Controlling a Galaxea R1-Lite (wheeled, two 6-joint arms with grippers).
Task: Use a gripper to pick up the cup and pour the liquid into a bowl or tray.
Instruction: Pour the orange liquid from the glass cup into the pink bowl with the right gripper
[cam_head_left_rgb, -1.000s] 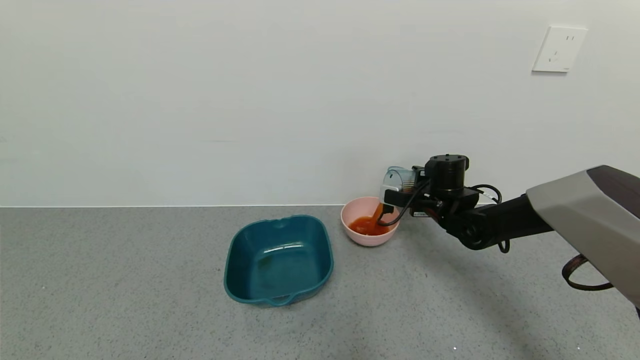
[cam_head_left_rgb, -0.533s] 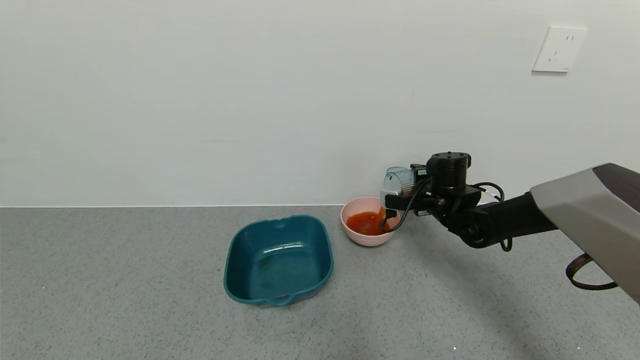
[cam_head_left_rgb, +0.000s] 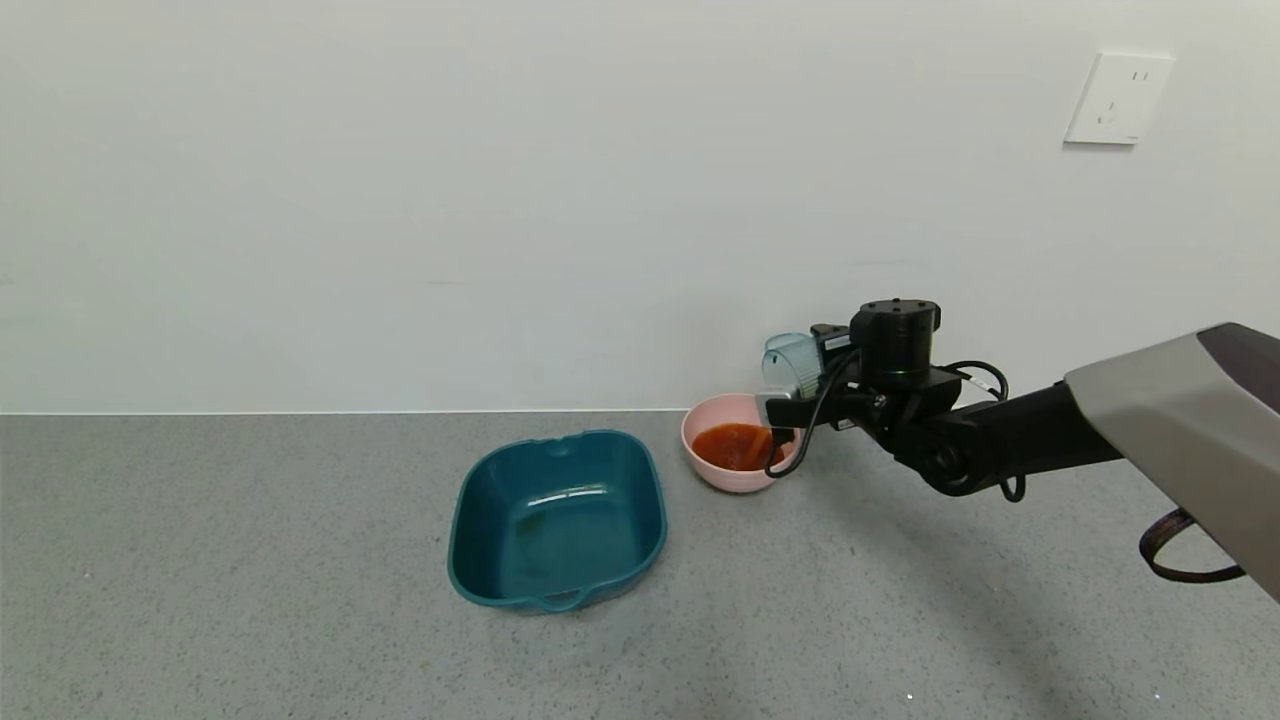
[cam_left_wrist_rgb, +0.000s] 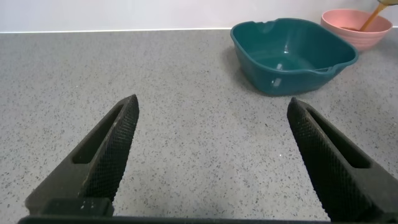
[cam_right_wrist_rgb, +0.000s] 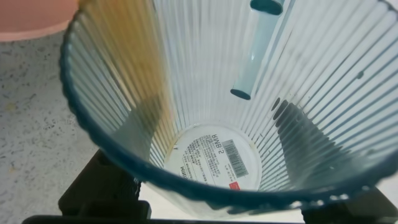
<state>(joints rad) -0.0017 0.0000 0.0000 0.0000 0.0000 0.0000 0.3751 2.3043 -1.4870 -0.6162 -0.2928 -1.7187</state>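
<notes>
My right gripper (cam_head_left_rgb: 800, 385) is shut on the translucent blue-grey cup (cam_head_left_rgb: 790, 362), held tipped on its side just above the right rim of the pale-pink bowl (cam_head_left_rgb: 740, 478). The red-orange liquid (cam_head_left_rgb: 735, 447) lies in the bowl. In the right wrist view the ribbed cup (cam_right_wrist_rgb: 205, 93) fills the picture, empty but for an orange streak down one wall, with a label on its base. My left gripper (cam_left_wrist_rgb: 211, 134) is open over bare counter, out of the head view. The bowl also shows in the left wrist view (cam_left_wrist_rgb: 348, 28).
A dark-teal squarish tray (cam_head_left_rgb: 557, 517) with handles sits empty just left of the bowl, also in the left wrist view (cam_left_wrist_rgb: 292, 53). The grey speckled counter ends at a white wall close behind the bowl. A wall socket (cam_head_left_rgb: 1118, 98) is high at the right.
The pouring stream from cup to bowl has thinned but still runs. The right gripper and cup have shifted slightly, the cup tipping further over.
</notes>
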